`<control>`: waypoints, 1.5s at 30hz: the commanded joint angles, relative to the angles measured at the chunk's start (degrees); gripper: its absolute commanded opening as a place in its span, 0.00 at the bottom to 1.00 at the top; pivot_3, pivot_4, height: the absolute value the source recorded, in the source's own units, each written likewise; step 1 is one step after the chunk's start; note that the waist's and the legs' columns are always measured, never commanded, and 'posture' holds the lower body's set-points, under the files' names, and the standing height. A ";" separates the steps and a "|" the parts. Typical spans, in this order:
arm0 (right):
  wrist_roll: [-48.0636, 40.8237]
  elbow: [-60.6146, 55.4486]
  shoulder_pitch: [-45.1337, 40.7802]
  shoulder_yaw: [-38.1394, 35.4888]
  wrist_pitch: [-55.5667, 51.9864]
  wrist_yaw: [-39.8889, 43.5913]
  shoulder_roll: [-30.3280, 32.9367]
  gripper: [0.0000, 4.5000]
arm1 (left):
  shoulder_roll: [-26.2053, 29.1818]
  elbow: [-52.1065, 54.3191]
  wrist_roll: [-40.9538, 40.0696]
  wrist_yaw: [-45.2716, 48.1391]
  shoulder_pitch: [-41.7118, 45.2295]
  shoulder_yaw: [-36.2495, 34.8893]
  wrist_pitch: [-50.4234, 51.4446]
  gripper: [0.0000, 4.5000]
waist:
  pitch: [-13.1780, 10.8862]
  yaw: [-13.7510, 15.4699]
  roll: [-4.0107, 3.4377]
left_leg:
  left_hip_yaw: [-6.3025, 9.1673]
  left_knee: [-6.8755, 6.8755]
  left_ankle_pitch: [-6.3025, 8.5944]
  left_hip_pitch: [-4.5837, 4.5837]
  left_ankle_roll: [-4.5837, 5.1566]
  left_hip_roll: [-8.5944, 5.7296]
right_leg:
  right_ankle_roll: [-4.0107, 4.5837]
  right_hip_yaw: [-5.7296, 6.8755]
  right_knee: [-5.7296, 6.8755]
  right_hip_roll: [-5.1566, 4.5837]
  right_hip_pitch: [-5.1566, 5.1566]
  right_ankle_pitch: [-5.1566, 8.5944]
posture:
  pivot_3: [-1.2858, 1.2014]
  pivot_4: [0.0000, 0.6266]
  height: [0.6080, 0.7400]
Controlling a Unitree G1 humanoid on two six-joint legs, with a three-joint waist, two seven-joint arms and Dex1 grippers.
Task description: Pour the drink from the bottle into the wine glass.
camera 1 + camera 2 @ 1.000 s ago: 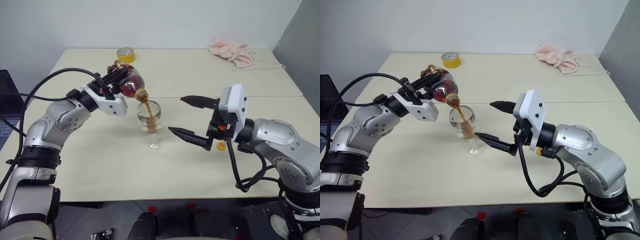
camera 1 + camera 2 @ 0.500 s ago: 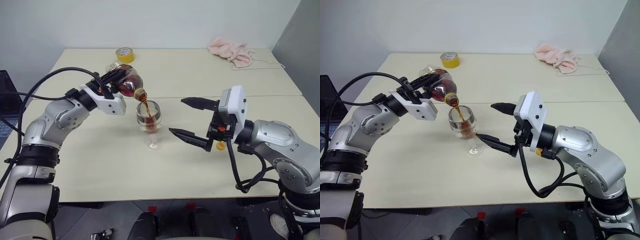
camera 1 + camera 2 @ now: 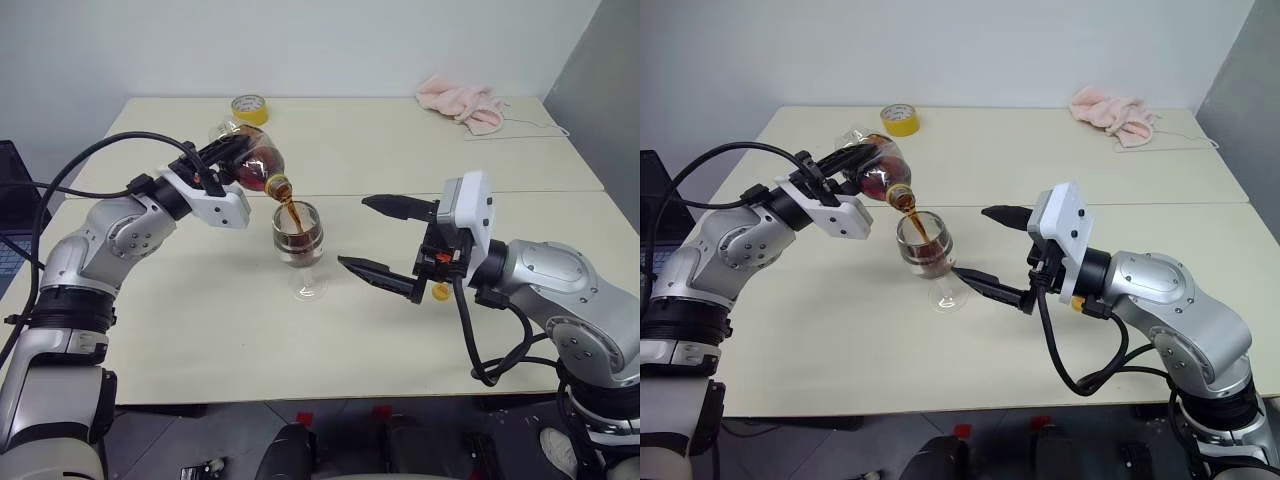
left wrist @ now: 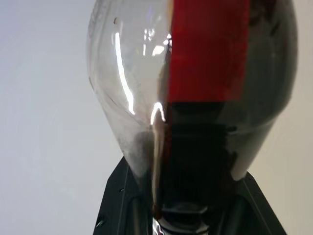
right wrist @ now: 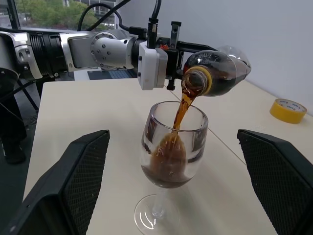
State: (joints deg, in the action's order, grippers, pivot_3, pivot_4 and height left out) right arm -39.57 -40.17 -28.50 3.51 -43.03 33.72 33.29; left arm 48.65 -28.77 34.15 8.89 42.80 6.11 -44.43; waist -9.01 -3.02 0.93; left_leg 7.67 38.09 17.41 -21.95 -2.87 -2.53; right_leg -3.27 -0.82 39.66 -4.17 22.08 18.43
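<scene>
- My left gripper (image 3: 222, 163) is clamped tight on the bottle (image 3: 252, 166), holding it tipped with its open mouth just above the wine glass (image 3: 299, 245) rim, on the glass's left side.
- My right gripper (image 3: 386, 238) is spread wide and holds nothing; its two black fingers (image 5: 76, 181) sit just beside the glass on its right, one toward the far side and one toward the near side of the bowl, touching neither.
- The drink (image 5: 179, 113) falls in a thin brown stream from the bottle's mouth into the bowl, which I judge roughly half full; some dark liquid is left in the bottle.
- The glass stands upright on the table (image 3: 200, 330), its foot flat.
- A yellow tape roll (image 3: 250, 108) lies well behind the glass near the table's far edge; a pink cloth (image 3: 463, 103) lies far behind it and to the right.
- To pour well, I would keep the stream landing inside the rim rather than on it, and hold the tilt gentle so the fizz does not climb over.
- I would keep the bottle's neck off the rim; a nudge could topple the thin stem.
- I would level the bottle before the bowl nears full, then lift it clear to the left.
</scene>
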 commanded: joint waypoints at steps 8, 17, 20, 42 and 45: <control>-0.63 -2.18 0.24 -0.58 0.91 0.13 -0.08 1.00 | 2.05 0.31 0.41 -2.87 1.92 -0.51 -1.39 0.19 | 0.00 -0.07 0.00 | 0.00 0.00 0.00 0.00 0.00 0.00 | 0.00 0.00 0.03 0.00 0.02 0.00 | 0.52 0.24 1.00; -0.49 -2.16 0.38 -0.48 1.04 0.19 -0.11 1.00 | 1.98 -0.57 0.84 -3.66 2.35 0.00 -1.57 0.19 | 0.00 -0.08 0.00 | -0.01 0.00 0.00 0.00 0.00 0.00 | 0.00 0.00 0.06 0.00 0.03 0.00 | 0.52 0.24 1.00; -0.48 -2.20 0.35 -0.46 1.03 0.14 -0.13 1.00 | 1.95 -0.67 0.91 -3.73 2.41 0.08 -1.64 0.19 | 0.00 -0.08 0.00 | -0.01 0.00 0.00 -0.01 0.00 0.00 | 0.00 0.00 0.08 0.00 0.04 0.00 | 0.52 0.24 1.00; -0.75 -2.34 -0.01 -0.49 0.68 -0.17 -0.27 1.00 | 1.94 -0.53 0.88 -3.65 2.03 -0.18 -2.46 0.19 | 0.00 -0.08 0.00 | -0.03 0.01 0.00 -0.01 0.00 0.00 | 0.00 -0.02 0.16 0.00 0.09 0.00 | 0.52 0.24 1.00; -0.72 -2.42 0.06 -0.50 0.71 -0.20 -0.24 1.00 | 1.94 -0.44 0.81 -3.59 1.96 -0.20 -2.49 0.19 | 0.00 -0.08 0.00 | -0.03 0.01 0.00 -0.01 0.00 0.00 | 0.00 -0.02 0.17 0.00 0.09 0.00 | 0.52 0.24 1.00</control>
State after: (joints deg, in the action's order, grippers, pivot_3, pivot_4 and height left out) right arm -39.57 -40.29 -27.98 3.54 -43.03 33.68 33.26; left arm 49.30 -30.02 35.96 6.74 43.18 7.08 -46.68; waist -9.01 -3.10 0.94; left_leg 7.65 38.09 17.41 -21.96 -2.87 -2.53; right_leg -3.28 -0.84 39.83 -4.18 22.17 18.43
